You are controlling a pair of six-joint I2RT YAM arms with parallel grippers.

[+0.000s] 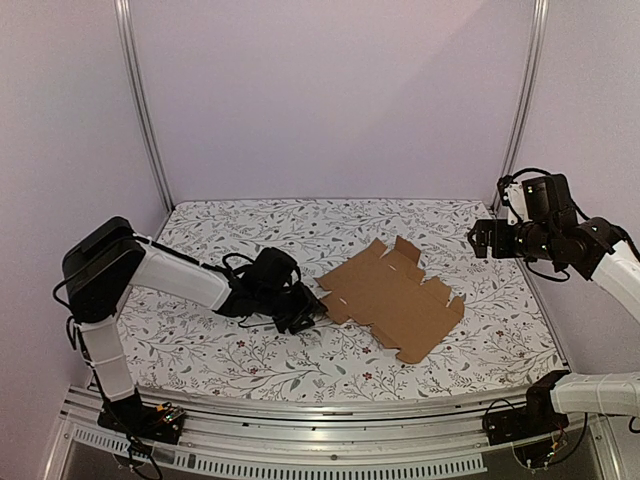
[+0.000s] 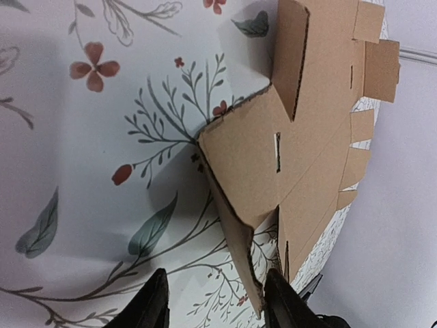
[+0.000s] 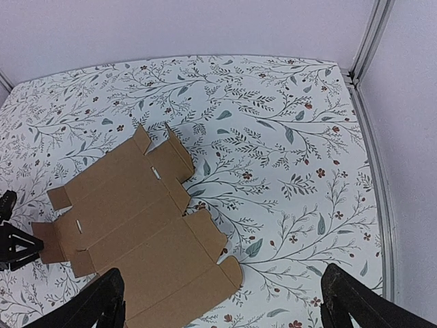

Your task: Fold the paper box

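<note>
The paper box (image 1: 395, 300) is a flat brown die-cut sheet lying on the floral table a little right of centre; the right wrist view shows the paper box (image 3: 136, 225) from above. My left gripper (image 1: 305, 318) is low at the sheet's left corner. In the left wrist view its jaws (image 2: 217, 290) stand apart. A raised corner flap of the sheet (image 2: 239, 198) reaches down between them, close against the right finger (image 2: 276, 294). My right gripper (image 1: 482, 238) hangs high at the right, wide open (image 3: 222, 294), with nothing between its fingers.
A floral cloth (image 1: 250, 350) covers the table. Metal posts (image 1: 140, 100) stand at the back corners against pale walls. A slotted aluminium rail (image 1: 330, 410) runs along the near edge, where the arm bases sit.
</note>
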